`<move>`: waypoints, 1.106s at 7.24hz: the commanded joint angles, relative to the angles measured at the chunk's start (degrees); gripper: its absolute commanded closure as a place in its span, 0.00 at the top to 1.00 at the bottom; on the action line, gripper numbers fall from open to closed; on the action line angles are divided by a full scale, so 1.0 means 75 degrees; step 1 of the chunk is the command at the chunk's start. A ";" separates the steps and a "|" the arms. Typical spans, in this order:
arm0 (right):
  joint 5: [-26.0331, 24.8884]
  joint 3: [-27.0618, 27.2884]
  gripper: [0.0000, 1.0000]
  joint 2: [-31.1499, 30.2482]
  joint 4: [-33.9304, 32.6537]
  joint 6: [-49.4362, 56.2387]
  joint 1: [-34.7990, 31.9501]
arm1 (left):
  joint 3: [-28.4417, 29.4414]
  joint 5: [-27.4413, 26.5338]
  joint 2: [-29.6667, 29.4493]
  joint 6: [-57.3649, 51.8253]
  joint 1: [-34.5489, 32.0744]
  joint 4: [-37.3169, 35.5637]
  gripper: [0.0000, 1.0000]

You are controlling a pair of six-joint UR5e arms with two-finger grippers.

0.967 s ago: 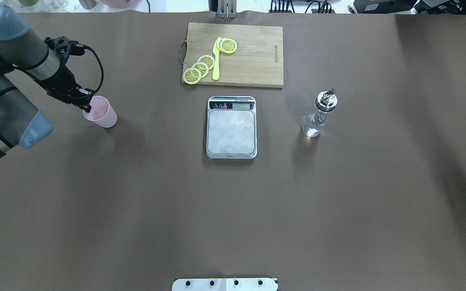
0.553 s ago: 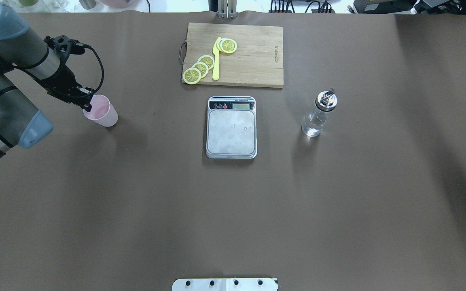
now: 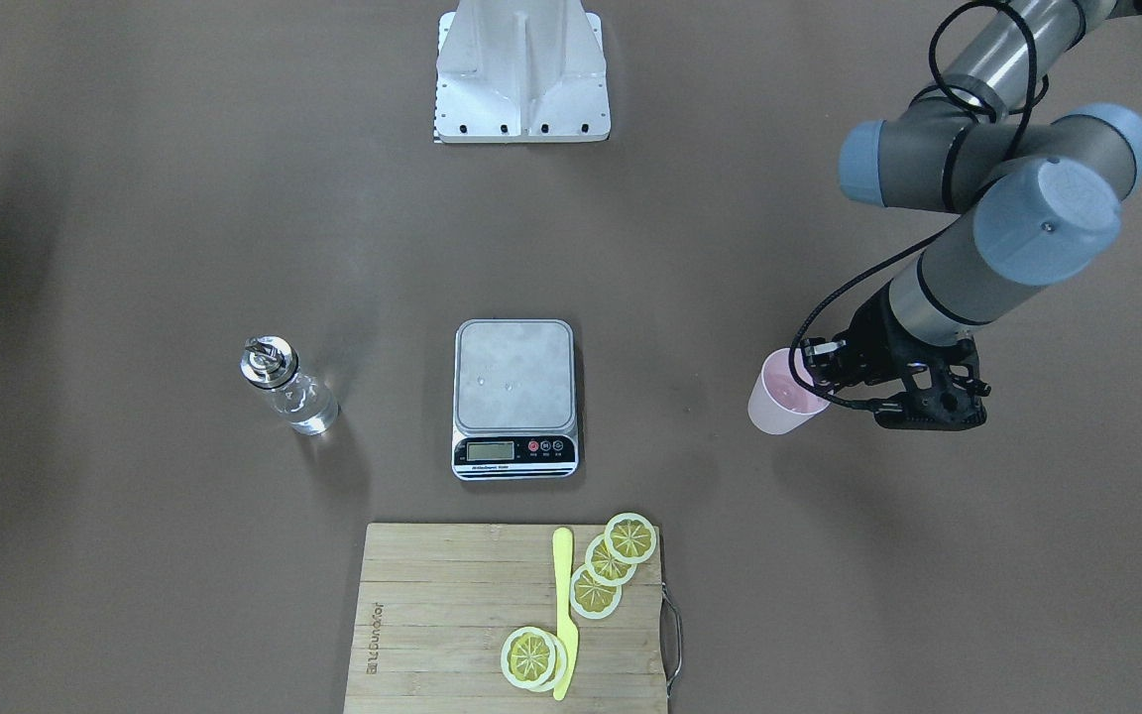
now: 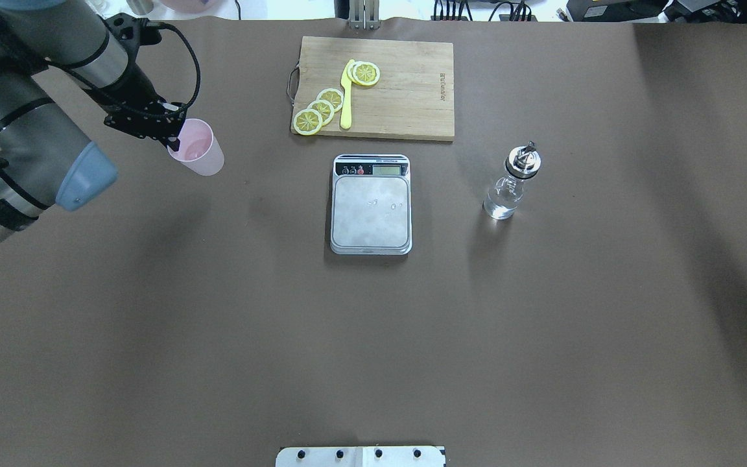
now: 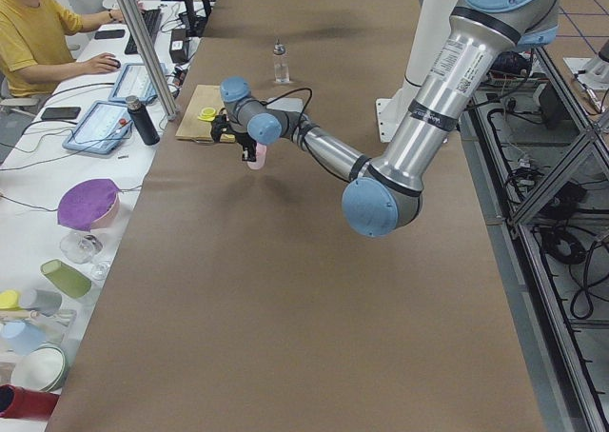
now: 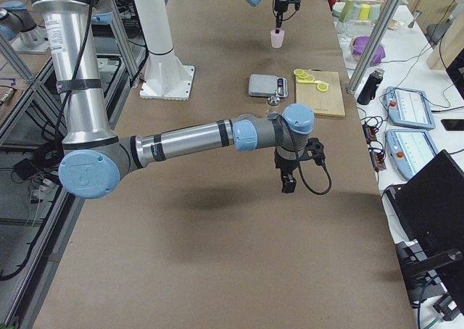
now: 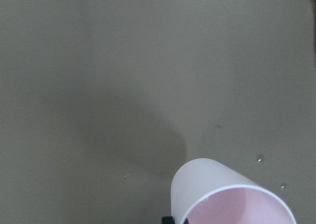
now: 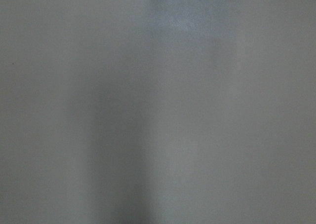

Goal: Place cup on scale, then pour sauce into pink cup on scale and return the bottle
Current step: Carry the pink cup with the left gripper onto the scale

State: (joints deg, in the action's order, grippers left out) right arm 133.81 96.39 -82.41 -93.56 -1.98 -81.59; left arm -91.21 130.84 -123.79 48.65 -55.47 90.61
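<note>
The pale pink cup hangs tilted above the brown table, left of the scale. My left gripper is shut on the cup's rim; it shows the same way in the front view with the cup. The left wrist view shows the cup's rim above its shadow. The scale platform is bare. The clear bottle with a metal spout stands right of the scale. My right gripper shows only in the exterior right view, low over the table; I cannot tell whether it is open or shut.
A bamboo cutting board with lemon slices and a yellow knife lies beyond the scale. A white mount plate sits at the robot's side of the table. Operators' desks with items line the far edge.
My left arm has lifted the pink cup off the table and carried it right and away from the robot, toward the scale. Bottle and scale have not moved.
</note>
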 commanded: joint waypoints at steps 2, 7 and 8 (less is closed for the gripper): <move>0.0135 0.0469 1.00 -0.0004 0.0018 -0.0099 0.0271 | -0.0413 -0.0264 -0.1212 0.2166 0.0793 -0.1031 0.00; 0.0616 0.1233 1.00 0.0088 0.0519 -0.0474 0.1210 | 0.0521 -0.1529 -0.2384 0.3823 0.2297 -0.0437 0.00; 0.0581 0.1257 1.00 0.0275 0.0684 -0.1171 0.1478 | 0.0919 -0.1555 -0.2548 0.3814 0.2298 -0.0340 0.00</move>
State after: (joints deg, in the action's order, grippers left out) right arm 138.17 105.31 -81.58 -90.26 -6.50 -72.47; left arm -87.80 120.33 -141.21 76.42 -38.90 86.40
